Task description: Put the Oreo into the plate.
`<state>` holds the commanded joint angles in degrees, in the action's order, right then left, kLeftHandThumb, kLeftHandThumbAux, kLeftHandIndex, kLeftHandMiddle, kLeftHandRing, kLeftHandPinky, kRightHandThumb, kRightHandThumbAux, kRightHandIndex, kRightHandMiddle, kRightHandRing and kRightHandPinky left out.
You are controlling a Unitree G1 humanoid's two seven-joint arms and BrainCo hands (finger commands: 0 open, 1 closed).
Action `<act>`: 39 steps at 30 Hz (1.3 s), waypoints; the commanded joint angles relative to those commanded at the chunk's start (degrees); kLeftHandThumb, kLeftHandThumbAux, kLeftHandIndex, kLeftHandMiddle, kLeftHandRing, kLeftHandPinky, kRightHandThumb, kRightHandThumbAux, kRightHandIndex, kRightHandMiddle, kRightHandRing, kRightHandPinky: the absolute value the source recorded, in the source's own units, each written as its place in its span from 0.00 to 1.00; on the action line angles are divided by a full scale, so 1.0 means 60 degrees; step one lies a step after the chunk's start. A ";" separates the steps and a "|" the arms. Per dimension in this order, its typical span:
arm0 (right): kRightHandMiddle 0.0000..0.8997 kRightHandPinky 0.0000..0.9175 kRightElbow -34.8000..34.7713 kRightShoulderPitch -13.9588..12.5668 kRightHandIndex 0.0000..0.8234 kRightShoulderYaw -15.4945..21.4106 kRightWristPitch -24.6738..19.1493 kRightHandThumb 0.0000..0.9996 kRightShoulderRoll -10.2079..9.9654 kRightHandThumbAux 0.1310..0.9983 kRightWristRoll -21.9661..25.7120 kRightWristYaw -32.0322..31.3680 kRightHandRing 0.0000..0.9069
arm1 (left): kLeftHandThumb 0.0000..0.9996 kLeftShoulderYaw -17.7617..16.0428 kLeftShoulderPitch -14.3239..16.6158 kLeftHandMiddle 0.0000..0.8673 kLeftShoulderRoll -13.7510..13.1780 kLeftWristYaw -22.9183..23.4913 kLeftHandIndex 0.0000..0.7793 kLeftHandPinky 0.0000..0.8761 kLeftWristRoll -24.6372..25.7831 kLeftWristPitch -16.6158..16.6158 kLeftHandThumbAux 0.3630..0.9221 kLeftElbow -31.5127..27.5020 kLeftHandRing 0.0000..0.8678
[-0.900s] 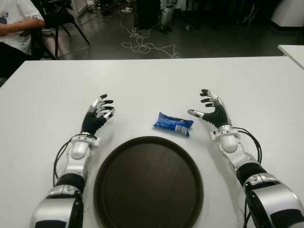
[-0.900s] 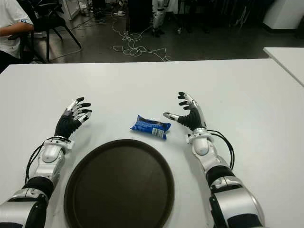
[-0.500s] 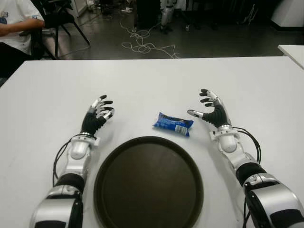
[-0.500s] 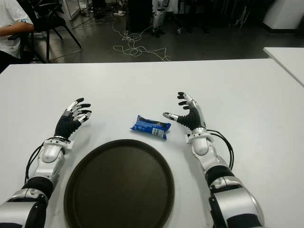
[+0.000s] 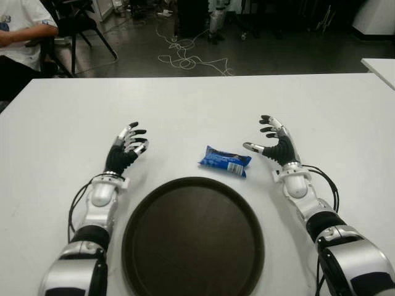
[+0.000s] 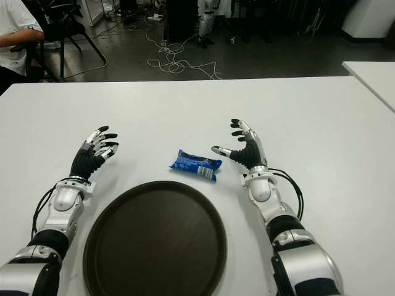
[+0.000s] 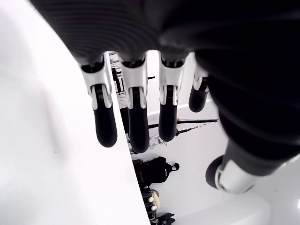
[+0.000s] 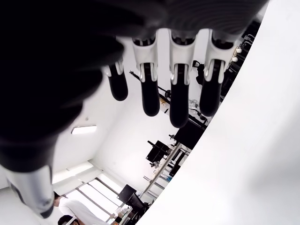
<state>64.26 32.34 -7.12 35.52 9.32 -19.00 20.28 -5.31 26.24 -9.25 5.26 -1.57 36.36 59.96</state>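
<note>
You're getting two head eyes looking down over the same table (image 5: 197,105); each wrist cam's sitting tight behind its own fingers.

table (image 5: 185,105): smooth matt white | plate (image 5: 192,237): dark matt | Oreo (image 5: 225,161): glossy wrapper

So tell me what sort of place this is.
Probably a robotics lab or workshop: loose cables trail across the dark floor behind the white table, and a seated person waits on a chair nearby.
</note>
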 joint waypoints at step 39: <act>0.26 0.32 -0.2265 -0.0423 0.20 0.0123 -0.0047 0.00 0.0390 0.67 0.0031 -0.0408 0.29 | 0.39 -0.0033 -0.0065 0.28 0.0070 0.0147 0.15 0.35 0.0111 0.0117 0.64 -0.0032 0.32</act>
<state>50.67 29.80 -6.38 35.24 11.65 -18.81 17.83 -5.51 25.86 -8.84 6.15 -0.90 37.06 59.77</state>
